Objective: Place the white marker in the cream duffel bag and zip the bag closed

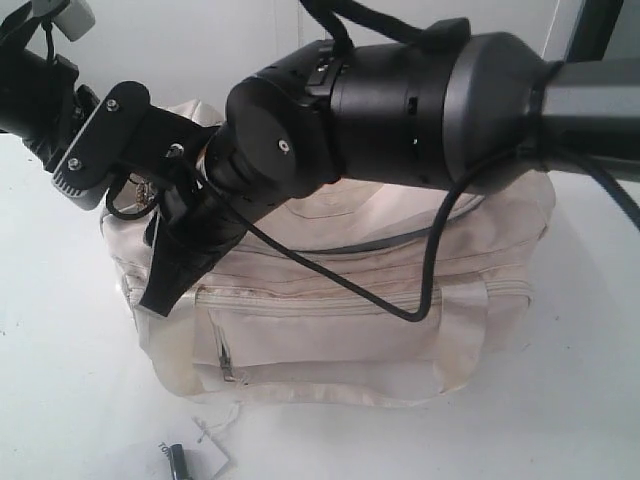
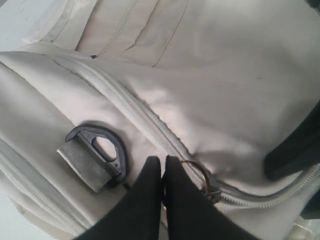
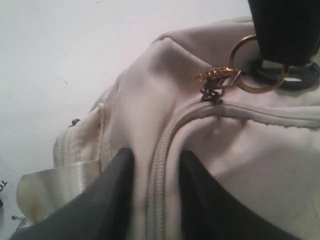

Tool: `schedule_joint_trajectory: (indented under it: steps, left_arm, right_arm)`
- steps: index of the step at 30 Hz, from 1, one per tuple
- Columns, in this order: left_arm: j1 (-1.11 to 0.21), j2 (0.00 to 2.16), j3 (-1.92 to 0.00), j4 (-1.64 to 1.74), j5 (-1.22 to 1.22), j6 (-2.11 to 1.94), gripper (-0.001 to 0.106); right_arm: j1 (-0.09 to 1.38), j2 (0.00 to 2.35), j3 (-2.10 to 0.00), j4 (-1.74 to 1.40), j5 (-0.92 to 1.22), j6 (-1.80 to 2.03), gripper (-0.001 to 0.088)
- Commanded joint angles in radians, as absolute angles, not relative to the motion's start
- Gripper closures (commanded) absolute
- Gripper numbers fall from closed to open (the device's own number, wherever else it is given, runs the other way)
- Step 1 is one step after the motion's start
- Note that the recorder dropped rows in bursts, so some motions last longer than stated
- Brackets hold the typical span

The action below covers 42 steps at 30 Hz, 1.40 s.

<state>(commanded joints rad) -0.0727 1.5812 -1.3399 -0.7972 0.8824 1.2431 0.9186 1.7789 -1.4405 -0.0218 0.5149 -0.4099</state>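
The white marker cannot be picked out with any certainty in our views. The only candidate is a small dark stub [image 1: 177, 462] lying on the table [image 1: 560, 400] just in front of the cream duffel bag [image 1: 330, 300], touching its paper tag [image 1: 215, 440]. It is too small and cropped for us to name. If it is not the marker, we judge the marker to be inside the bag, because the curved zip [image 2: 135, 112] looks drawn shut along every stretch we can see.

Both arms crowd the bag's top at one end, we think to finish the zip. The left gripper [image 2: 162, 165] has its jaws pressed together with no gap, its tips against the bag beside the zip's gold pull ring [image 3: 239, 82]. The ring touches one finger, but we cannot tell whether it is actually pinched. The right gripper [image 3: 156, 152] stands with its jaws partly apart, astride the zip seam on the bag's end, holding nothing. We take this as bracing the fabric so that the slider can be pulled against it.

A black plastic ring [image 2: 121, 157] on grey webbing lies on the bag just beside the left fingertips and could snag them. The right arm's cable [image 1: 430, 270] droops across the bag's front, over its shiny strap handle [image 1: 465, 335]. The arm's bulk hides much of the bag's top in the exterior view.
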Motion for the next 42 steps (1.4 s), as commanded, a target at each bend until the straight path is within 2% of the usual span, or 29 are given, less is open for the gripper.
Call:
schedule_joint_trajectory:
  steps: [3, 4, 19, 30, 42]
  left_arm:
    - [-0.073, 1.581, -1.34, -0.797, 0.875, 1.243, 0.105]
    - [-0.073, 1.581, -1.34, -0.797, 0.867, 1.243, 0.105]
    - [-0.073, 1.616, -1.34, -0.797, 0.72, 1.255, 0.105]
    - [-0.073, 1.646, -1.34, -0.911, 0.505, 1.255, 0.105]
    - [-0.073, 1.647, -1.34, -0.941, 0.51, 1.255, 0.105]
  right_arm:
    - [0.919, 1.766, -1.441, -0.022, 0.521, -0.412, 0.085]
    - [0.919, 1.758, -1.441, -0.022, 0.521, -0.412, 0.0868]
    - [0.919, 1.709, -1.441, -0.022, 0.603, -0.425, 0.0868]
    - [0.919, 1.709, -1.441, 0.009, 0.605, -0.494, 0.0868]
    - [0.919, 1.742, -1.441, 0.009, 0.603, -0.494, 0.0868]
